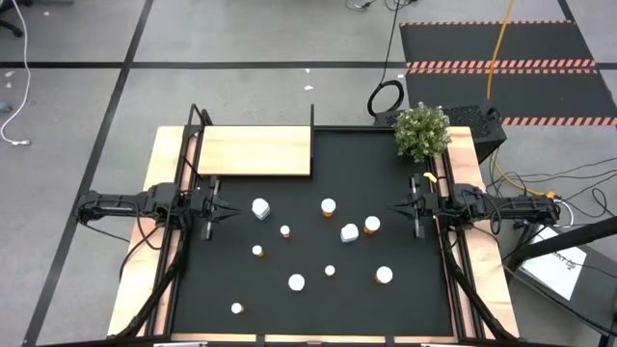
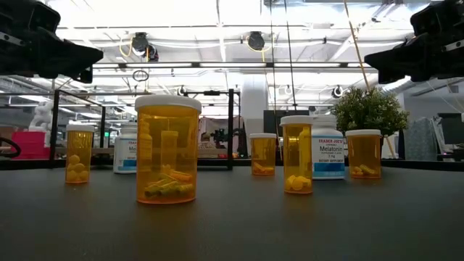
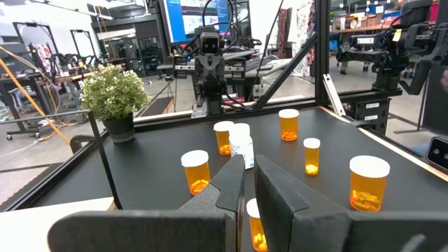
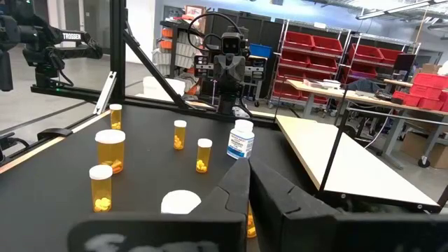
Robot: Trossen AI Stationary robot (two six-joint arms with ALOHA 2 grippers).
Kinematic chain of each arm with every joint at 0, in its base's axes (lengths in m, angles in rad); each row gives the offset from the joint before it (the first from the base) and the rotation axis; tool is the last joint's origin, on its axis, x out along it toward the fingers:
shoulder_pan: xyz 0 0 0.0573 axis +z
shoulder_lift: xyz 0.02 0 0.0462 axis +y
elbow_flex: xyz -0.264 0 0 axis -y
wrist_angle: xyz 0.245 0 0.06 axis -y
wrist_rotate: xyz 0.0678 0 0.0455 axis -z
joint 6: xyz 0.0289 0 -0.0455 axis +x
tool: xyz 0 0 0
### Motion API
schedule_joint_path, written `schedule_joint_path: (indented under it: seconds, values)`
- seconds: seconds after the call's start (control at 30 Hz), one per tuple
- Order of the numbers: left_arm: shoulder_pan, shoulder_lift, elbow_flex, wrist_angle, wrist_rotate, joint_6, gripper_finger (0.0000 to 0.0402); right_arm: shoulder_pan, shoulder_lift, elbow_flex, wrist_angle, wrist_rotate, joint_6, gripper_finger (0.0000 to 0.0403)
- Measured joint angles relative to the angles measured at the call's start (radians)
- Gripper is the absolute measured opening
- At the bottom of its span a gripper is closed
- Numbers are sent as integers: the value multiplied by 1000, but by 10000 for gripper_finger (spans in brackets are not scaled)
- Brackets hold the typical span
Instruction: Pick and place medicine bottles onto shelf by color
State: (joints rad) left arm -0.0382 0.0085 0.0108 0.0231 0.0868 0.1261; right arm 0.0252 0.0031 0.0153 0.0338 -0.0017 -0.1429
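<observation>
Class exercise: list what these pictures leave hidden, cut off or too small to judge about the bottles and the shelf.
- Low view: the shelf surface is hidden by the low, edge-on angle.
- High view: bottles' contents are hidden under their caps.
- Left wrist view: one orange bottle is mostly hidden by the left gripper.
- Low view: white bottle label text is partly covered.

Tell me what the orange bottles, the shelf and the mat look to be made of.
Orange bottles: likely translucent glossy plastic, since pills show through, with opaque white caps. Shelf: pale wood, matte with faint grain, and thin black posts that look like metal. Mat: black, dull and non-reflective, perhaps rubber or foam; I cannot tell which.
</observation>
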Motion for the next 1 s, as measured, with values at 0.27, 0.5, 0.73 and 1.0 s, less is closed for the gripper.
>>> schedule_joint_path:
  seconds: [0.27,0.5,0.73,1.0]
  values:
    - [0,0,0,0,0,0,37,0,0,0,0,0,0,0]
    - [0,0,0,0,0,0,37,0,0,0,0,0,0,0]
    - [0,0,0,0,0,1,37,0,0,0,0,0,0,0]
    - [5,0,0,2,-26,54,37,0,0,0,0,0,0,0]
